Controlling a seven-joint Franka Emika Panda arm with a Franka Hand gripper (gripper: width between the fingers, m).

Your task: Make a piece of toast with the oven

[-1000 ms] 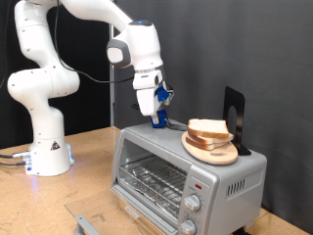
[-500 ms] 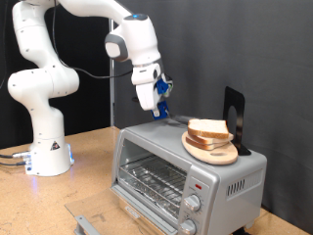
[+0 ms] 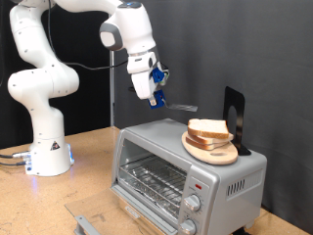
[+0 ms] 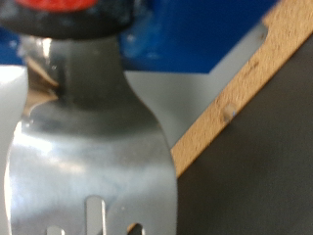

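The slices of toast (image 3: 207, 127) lie on a round wooden plate (image 3: 211, 151) on top of the silver oven (image 3: 220, 178). The oven's door hangs open and its wire rack (image 3: 155, 180) shows bare. My gripper (image 3: 156, 97) hovers above the oven's top, to the exterior view's left of the toast and clear of it. It is shut on a metal spatula (image 3: 181, 106) whose blade points toward the toast. In the wrist view the slotted spatula blade (image 4: 93, 162) fills the picture below a red and black handle (image 4: 68, 5). The toast is out of the wrist view.
A black upright stand (image 3: 233, 116) sits on the oven behind the plate. The robot's white base (image 3: 44, 147) stands on the wooden table (image 3: 88, 166) at the exterior view's left. The oven's knobs (image 3: 194, 204) are on its right front.
My gripper has risen with the spatula, away from the oven's top. The toast and plate have not moved.
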